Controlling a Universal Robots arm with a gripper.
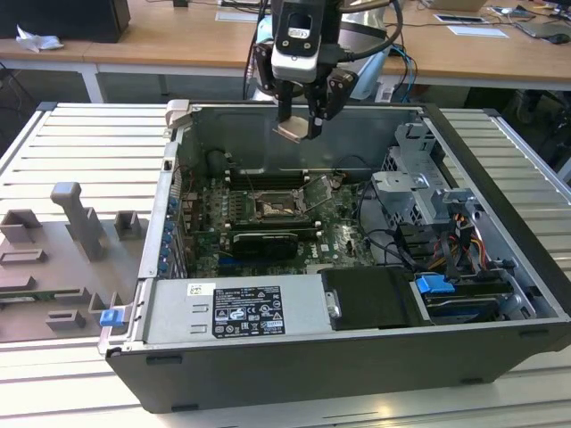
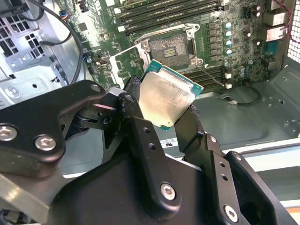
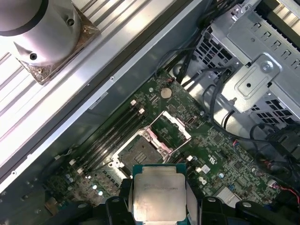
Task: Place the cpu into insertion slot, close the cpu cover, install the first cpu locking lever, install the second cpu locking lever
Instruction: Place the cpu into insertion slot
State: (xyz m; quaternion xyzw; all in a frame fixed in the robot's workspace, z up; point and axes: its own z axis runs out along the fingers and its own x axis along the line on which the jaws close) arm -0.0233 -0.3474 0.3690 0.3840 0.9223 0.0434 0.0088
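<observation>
My gripper [image 1: 299,125] hangs above the open computer case, near its back wall, shut on the cpu [image 1: 290,132]. The cpu [image 2: 166,98] is a flat square chip with a silvery face and a green edge, clamped between the two black fingers [image 2: 133,105]. It also appears in the first wrist view as the cpu [image 3: 158,193]. Below on the green board lies the insertion slot [image 1: 272,207], a dark square socket with a metal rim, seen in both wrist views [image 2: 172,44] [image 3: 136,149]. The cpu cover [image 3: 172,131] stands swung open beside the socket [image 2: 127,63].
Long memory slots [image 2: 168,13] run beside the socket. A long black card [image 1: 261,242] sits in front of it. A metal drive cage [image 1: 419,187] and cables fill the exterior view's right of the case. A labelled power supply [image 1: 236,308] lies at the front. Grey fixtures [image 1: 80,223] stand outside.
</observation>
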